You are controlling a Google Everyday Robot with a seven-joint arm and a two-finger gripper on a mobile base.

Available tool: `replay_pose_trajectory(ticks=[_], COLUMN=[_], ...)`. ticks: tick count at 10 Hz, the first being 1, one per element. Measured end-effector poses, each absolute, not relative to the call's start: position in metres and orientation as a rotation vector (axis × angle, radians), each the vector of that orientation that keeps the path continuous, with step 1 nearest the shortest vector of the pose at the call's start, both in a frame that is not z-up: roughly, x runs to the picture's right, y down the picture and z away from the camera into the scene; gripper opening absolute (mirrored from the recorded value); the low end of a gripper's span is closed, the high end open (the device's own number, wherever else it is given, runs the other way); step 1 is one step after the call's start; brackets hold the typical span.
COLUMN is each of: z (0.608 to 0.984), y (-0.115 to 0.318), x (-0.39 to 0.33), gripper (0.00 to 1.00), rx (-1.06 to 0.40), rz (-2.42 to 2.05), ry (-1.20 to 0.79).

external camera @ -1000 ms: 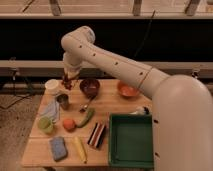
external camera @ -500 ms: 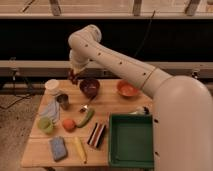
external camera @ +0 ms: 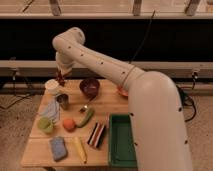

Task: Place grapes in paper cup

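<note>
My gripper (external camera: 60,76) hangs at the back left of the wooden table, shut on the grapes (external camera: 60,79), a small dark red bunch held in the air. The paper cup (external camera: 52,86), white with a wide rim, stands just below and to the left of the grapes, near the table's back left corner. The grapes are above the cup's right rim, apart from it. The white arm arches from the right over the table's back.
A dark purple bowl (external camera: 89,87) stands right of the cup. A metal cup (external camera: 63,101), a blue cloth (external camera: 51,110), a green cup (external camera: 45,124), an orange fruit (external camera: 69,124), a cucumber (external camera: 85,117), a blue sponge (external camera: 57,148) and a green tray (external camera: 121,140) lie in front.
My gripper with the grapes has moved left and slightly down, from beside the purple bowl to just above the paper cup's right rim.
</note>
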State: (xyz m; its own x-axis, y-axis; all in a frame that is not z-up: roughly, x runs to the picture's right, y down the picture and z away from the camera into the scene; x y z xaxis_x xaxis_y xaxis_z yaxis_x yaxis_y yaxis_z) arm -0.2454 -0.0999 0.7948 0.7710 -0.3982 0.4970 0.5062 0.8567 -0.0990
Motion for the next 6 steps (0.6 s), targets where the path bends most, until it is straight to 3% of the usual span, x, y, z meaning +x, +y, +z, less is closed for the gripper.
replay_pose_trajectory(ticks=[6], z=[0.812], y=[-0.115], x=[-0.280], gripper=[0.00], rx=[-0.211], rz=[-0.543], ry=[-0.492])
